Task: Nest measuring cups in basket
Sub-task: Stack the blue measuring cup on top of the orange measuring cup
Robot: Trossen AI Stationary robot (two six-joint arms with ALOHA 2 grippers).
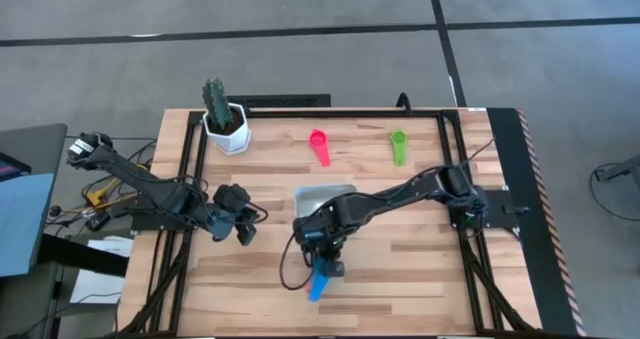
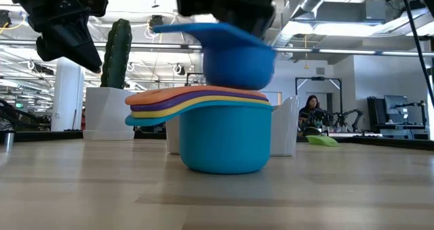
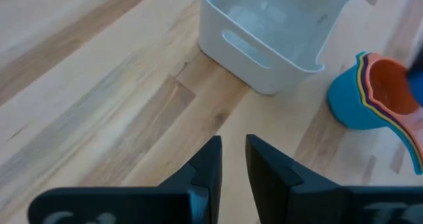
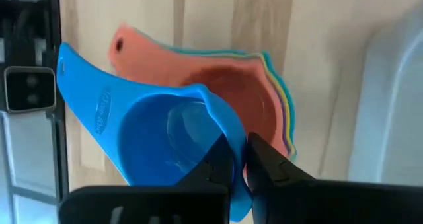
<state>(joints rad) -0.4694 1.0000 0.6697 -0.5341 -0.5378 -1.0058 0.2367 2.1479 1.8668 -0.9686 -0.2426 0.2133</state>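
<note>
1. Four cups sit nested as one stack [image 2: 203, 121] on the wooden table [image 1: 400, 269], just in front of the basket: teal [image 2: 224, 138] at the bottom, then yellow, purple and orange-red [image 4: 218, 85] on top.
2. The right gripper [image 4: 239, 161] pinches the rim of the blue measuring cup [image 4: 158, 138] between its fingers, holding it just above the stack's orange-red bowl; in the low view the blue cup [image 2: 234, 53] hangs close over the stack, and I cannot tell whether they touch.
3. The basket [image 3: 264, 45] stands behind the stack, near the table's middle, with no cup in it.
4. The pink cup [image 1: 320, 145] and green cup [image 1: 398, 145] lie apart near the table's far edge.
5. The left gripper [image 3: 232, 159] hovers to the left of the basket, fingers nearly together with a narrow gap, holding nothing.
6. A cactus in a white pot [image 1: 224, 121] stands at the far left corner.
</note>
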